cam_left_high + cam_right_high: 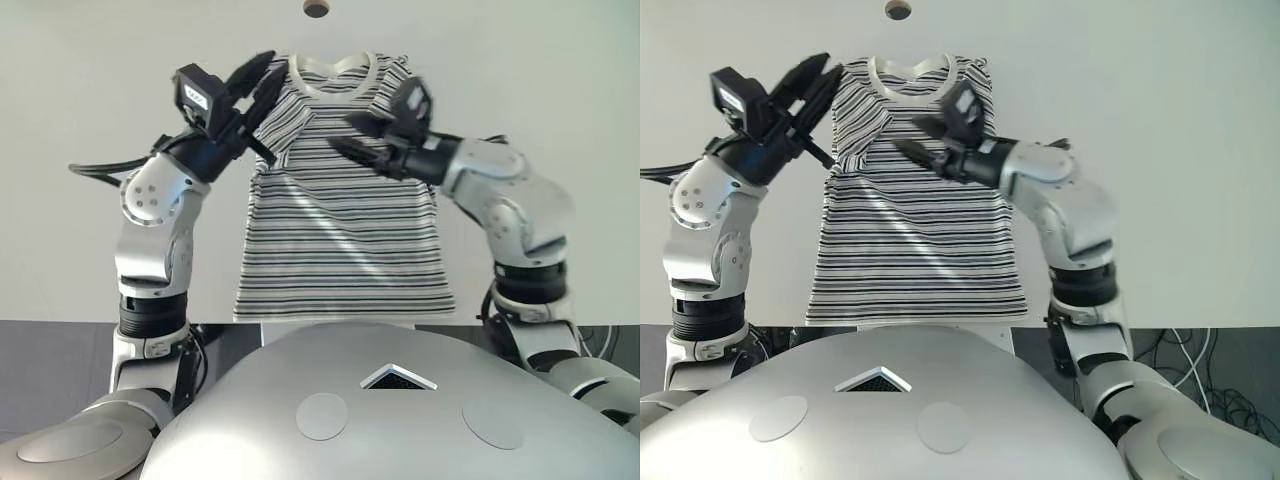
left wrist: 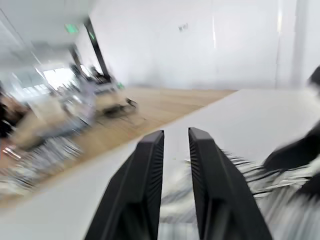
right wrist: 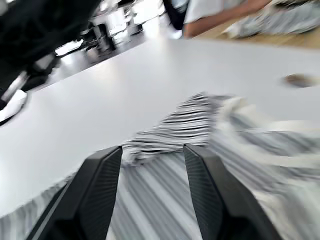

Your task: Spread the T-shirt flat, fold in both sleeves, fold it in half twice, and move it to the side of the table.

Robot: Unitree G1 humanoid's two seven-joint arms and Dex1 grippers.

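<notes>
The striped T-shirt lies face up on the white table, collar at the far end and hem at the near edge, and both claws hang over its upper part. The left gripper is at the shoulder on its own side, fingers parted a little with nothing between them. The collar sits just past its tips, and the body of the shirt runs back beneath it towards the robot. Its tips are well above the cloth. The right gripper is over the chest, pointing across towards the left claw. Its two fingers are partly open and empty, with striped cloth directly under them. A sleeve lies folded inward onto the chest between the two claws, just ahead of the right one's tips. A small round hole marks the table beyond the collar, well past both claws.
</notes>
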